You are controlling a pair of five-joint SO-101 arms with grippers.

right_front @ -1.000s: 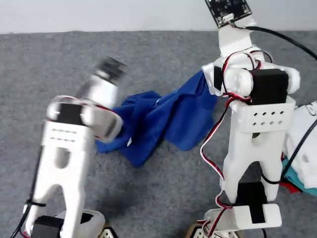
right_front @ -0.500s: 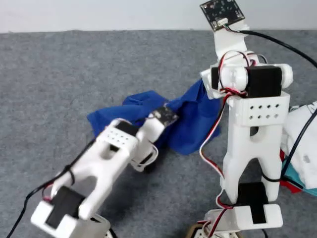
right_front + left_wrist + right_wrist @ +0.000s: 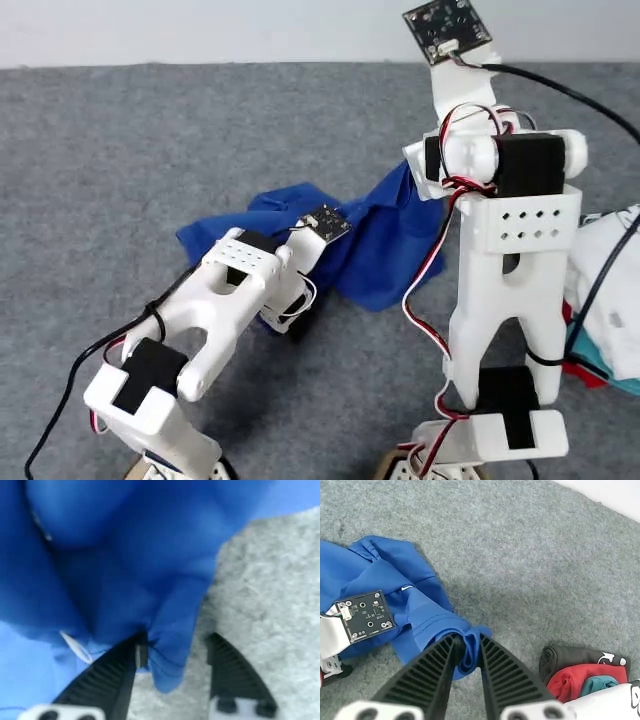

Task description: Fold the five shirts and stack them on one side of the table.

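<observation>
A crumpled blue shirt [image 3: 365, 245] lies on the grey table, mid-way between the arms. My right gripper [image 3: 467, 647] is shut on one edge of the blue shirt [image 3: 395, 580] and holds that corner lifted near the right arm's wrist [image 3: 408, 178]. My left gripper [image 3: 172, 647] is down at the near edge of the blue shirt [image 3: 125, 555]. It is open, with a hanging fold of cloth between its black fingers [image 3: 117, 667]. In the high view the left arm [image 3: 240, 290] leans low over the shirt and hides its gripper.
A pile of folded shirts [image 3: 580, 677], black, red, teal and white, sits at the table's right side [image 3: 610, 300], beside the right arm's base. Bare grey felt [image 3: 120, 150] stretches to the left and back. The left arm's camera board [image 3: 365, 614] lies over the shirt.
The left arm has swung from raised at the left down onto the shirt's near edge. The right arm has kept its hold and barely moved.
</observation>
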